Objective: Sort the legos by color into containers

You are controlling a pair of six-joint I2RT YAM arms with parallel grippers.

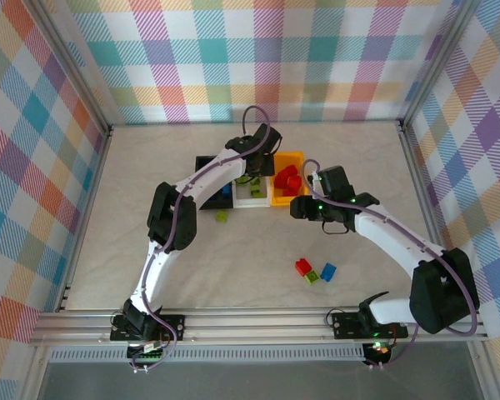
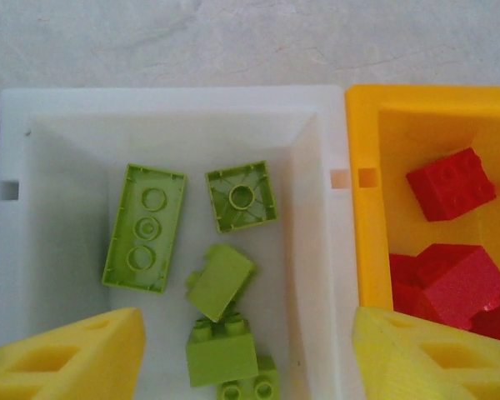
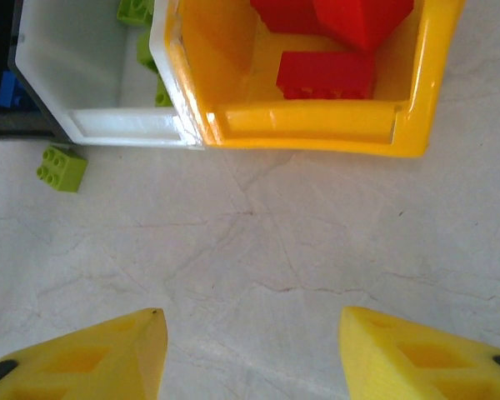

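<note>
My left gripper hangs open over the white bin, its yellow fingers wide apart with nothing between them. Several lime green legos lie in that bin. Beside it, the orange bin holds red legos. The black bin shows a blue lego. My right gripper is open over bare table just in front of the orange bin. One green lego lies on the table by the black bin's front.
A red lego, a green one and a blue one sit together on the table at the near right. Checkered walls enclose the table on three sides.
</note>
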